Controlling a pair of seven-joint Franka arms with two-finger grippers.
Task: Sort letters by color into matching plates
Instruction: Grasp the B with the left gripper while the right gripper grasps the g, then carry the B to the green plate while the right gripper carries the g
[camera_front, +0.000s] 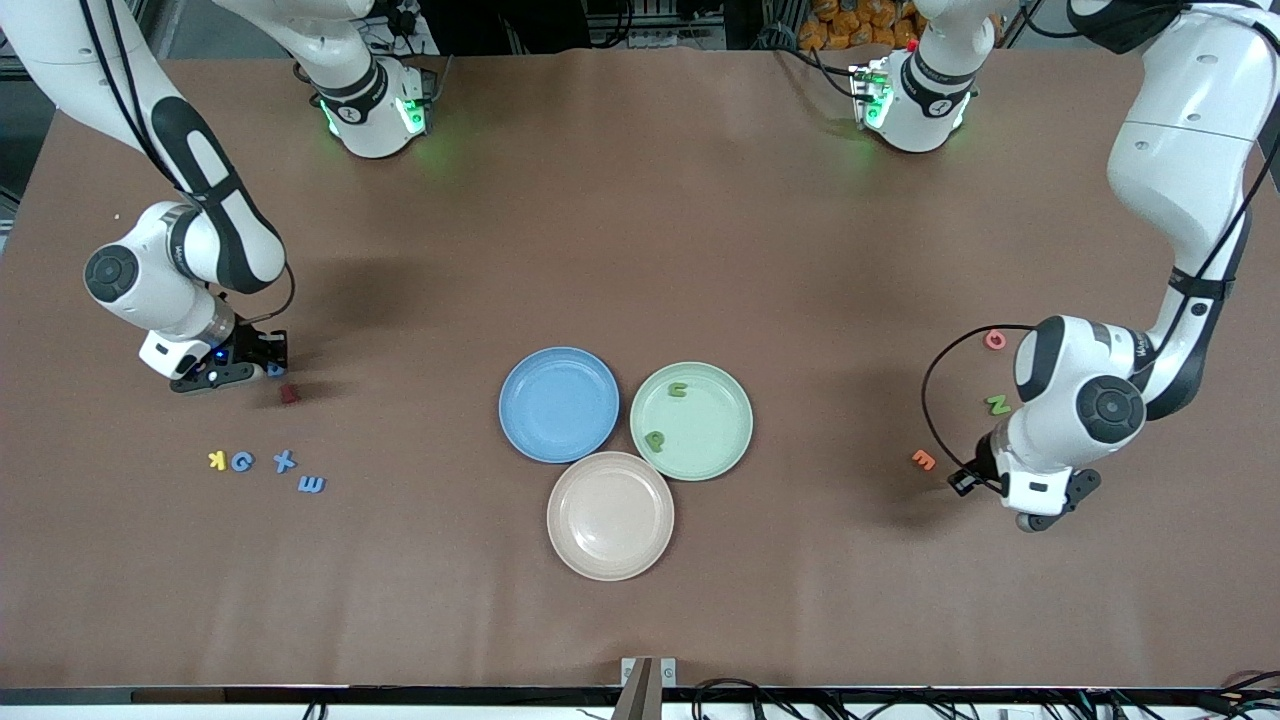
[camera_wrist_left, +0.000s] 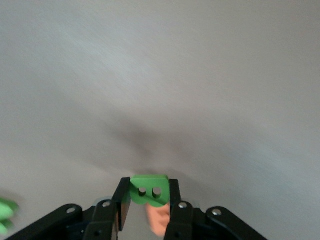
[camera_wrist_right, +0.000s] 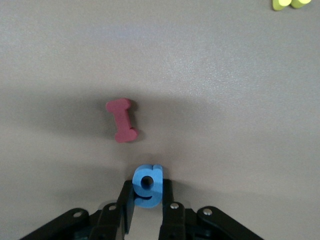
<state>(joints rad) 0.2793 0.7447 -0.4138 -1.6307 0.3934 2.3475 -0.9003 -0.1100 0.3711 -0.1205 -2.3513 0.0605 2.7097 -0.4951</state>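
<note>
The right gripper (camera_wrist_right: 146, 202) has its jaws clamped on a blue letter g (camera_wrist_right: 148, 185) low at the right arm's end of the table (camera_front: 640, 250), with a dark red letter (camera_wrist_right: 122, 120) lying just beside it and a yellow K (camera_front: 217, 460), blue G (camera_front: 242, 461), blue X (camera_front: 285, 461) and blue E (camera_front: 311, 484) nearer the front camera. The left gripper (camera_wrist_left: 149, 205) pinches a green letter (camera_wrist_left: 148, 190) at the left arm's end, near an orange letter (camera_front: 923, 460), a green N (camera_front: 998, 404) and a red letter (camera_front: 994, 339). Mid-table, the blue plate (camera_front: 558, 404) and beige plate (camera_front: 610, 515) hold nothing; the green plate (camera_front: 691, 421) holds two green letters (camera_front: 678, 389).
</note>
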